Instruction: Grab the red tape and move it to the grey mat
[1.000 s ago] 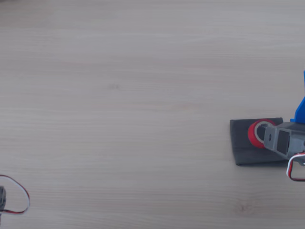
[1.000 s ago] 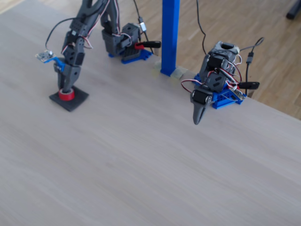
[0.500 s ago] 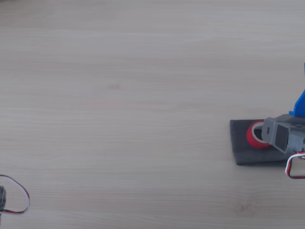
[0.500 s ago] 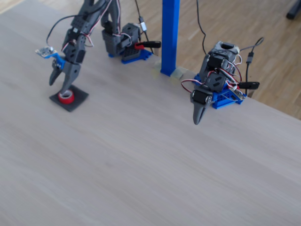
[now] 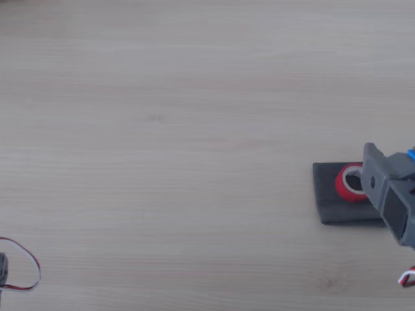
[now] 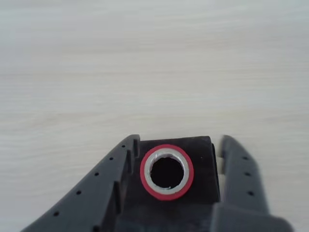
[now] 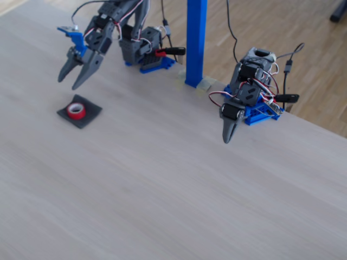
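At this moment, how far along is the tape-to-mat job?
Placing looks done: the red tape lies flat on the grey mat, hole up in the wrist view. The gripper hangs above it, jaws open and holding nothing. Nothing is in hand; all that seems left is pulling the arm away.

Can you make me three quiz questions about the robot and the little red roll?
1. True or false: the small red tape roll lies on the dark grey square cloth mat.
2. Is the grey two-finger gripper open or shut?
3. In the fixed view, the gripper is: A) touching the roll, B) raised above it, C) under the table.

Key: 1 true. 2 open. 3 B.
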